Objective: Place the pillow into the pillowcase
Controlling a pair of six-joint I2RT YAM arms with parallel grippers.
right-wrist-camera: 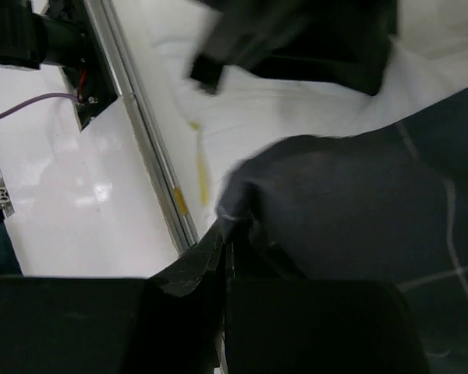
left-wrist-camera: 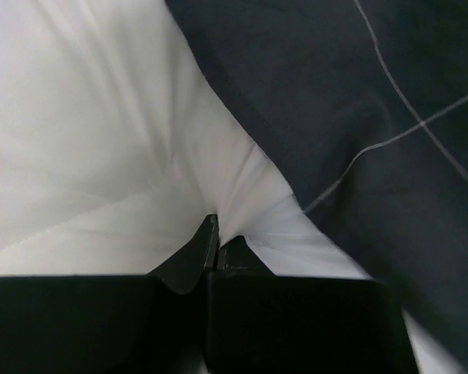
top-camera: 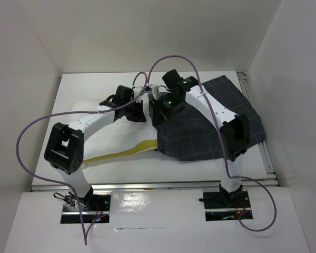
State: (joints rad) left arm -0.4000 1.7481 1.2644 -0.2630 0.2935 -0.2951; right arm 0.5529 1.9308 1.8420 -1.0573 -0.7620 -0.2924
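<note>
Looking down from the top camera, I've got the pillow (top-camera: 113, 141) lying across the left and middle of the table (top-camera: 81, 87), with its yellow band (top-camera: 121, 153) along the near edge. The pillowcase (top-camera: 203, 132) is spread over the right half, running toward the far right corner. Its left edge overlaps the pillow's right end. Whether that end sits inside the sleeve or just under the cloth, I can't tell from here.

Both arms meet at that seam. On the left wrist view, the left gripper (left-wrist-camera: 218, 238) is clenched, its tips pinching a small ridge of the white pillow (left-wrist-camera: 101, 125) fabric, creases fanning out from the pinch. The dark pillowcase (left-wrist-camera: 351, 101) with its pale grid lines lies just beside it on the right.

On the right wrist view, the right gripper (right-wrist-camera: 228, 234) is clamped tight too, with the rolled edge of the pillowcase (right-wrist-camera: 351, 210) caught at its tips. The picture is a bit blurred. Beyond it I see white pillow (right-wrist-camera: 296, 117), a sliver of yellow band (right-wrist-camera: 202, 178), and the table's metal rail (right-wrist-camera: 144, 148).
</note>
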